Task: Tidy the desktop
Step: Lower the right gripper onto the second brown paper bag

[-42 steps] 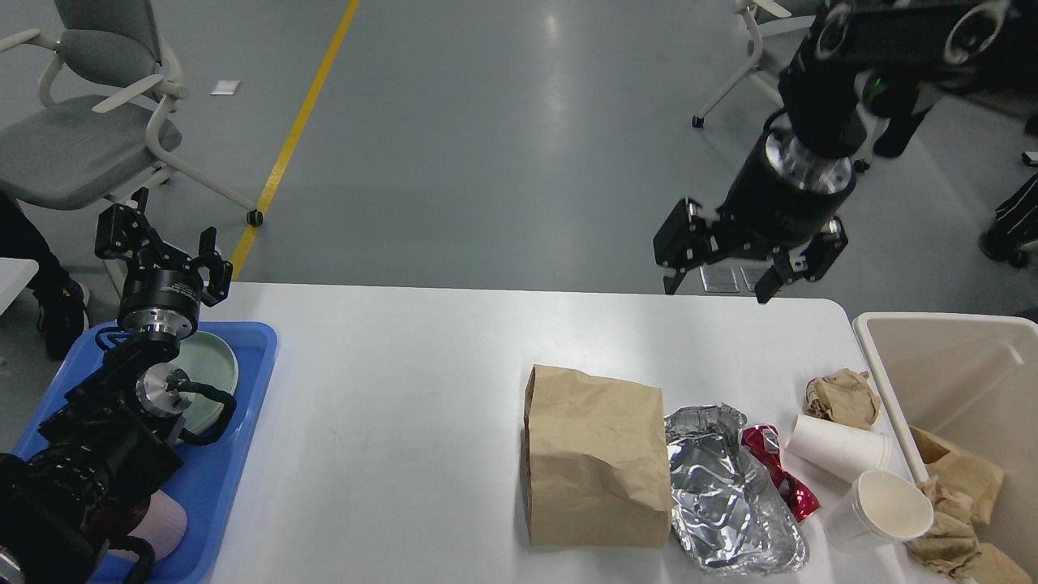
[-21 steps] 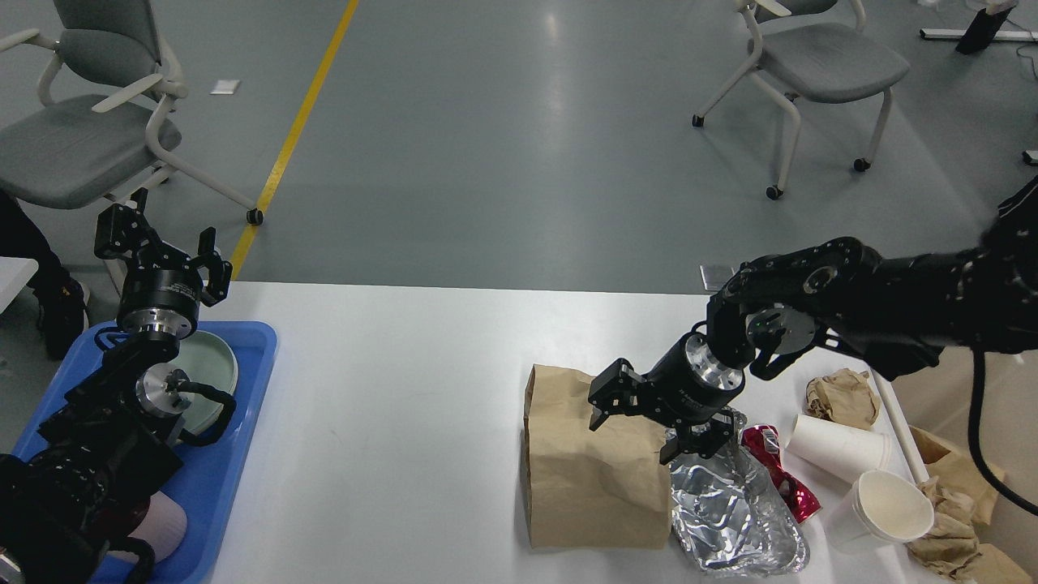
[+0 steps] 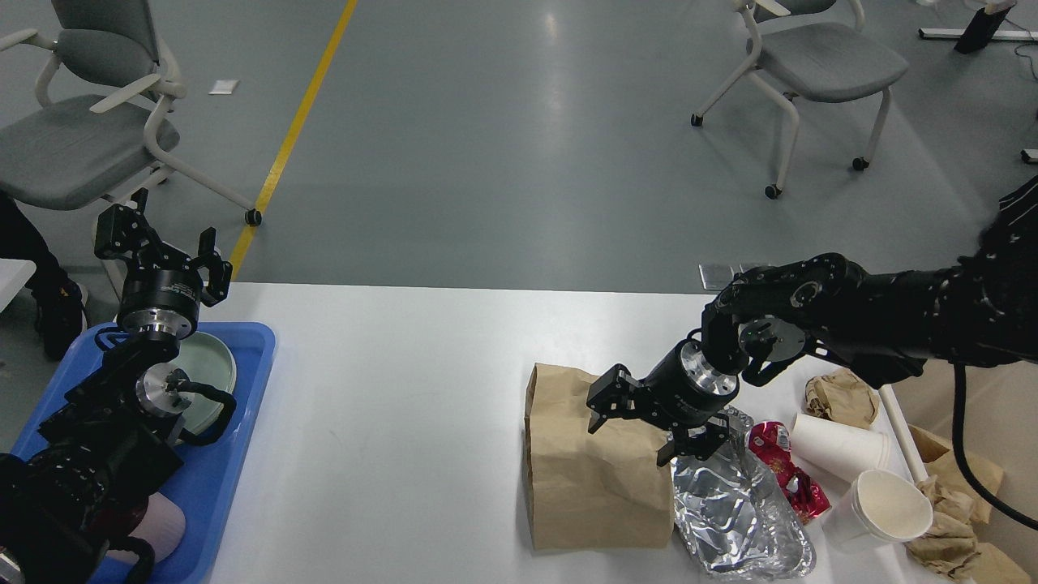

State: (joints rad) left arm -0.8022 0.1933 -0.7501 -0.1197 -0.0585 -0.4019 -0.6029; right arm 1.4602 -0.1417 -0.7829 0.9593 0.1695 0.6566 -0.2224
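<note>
Brown paper bag (image 3: 596, 466) under wide-open right gripper (image 3: 635, 434).

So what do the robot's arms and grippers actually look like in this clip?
Both arms are black and built from chunky jointed segments. Each wrist has a silver metal ring just behind a black two-finger gripper: left gripper, right gripper. Black cables loop beside the left wrist and hang from the right arm. No markings are legible.

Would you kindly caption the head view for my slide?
Right gripper open over a brown paper bag on the cluttered desktop.
</note>
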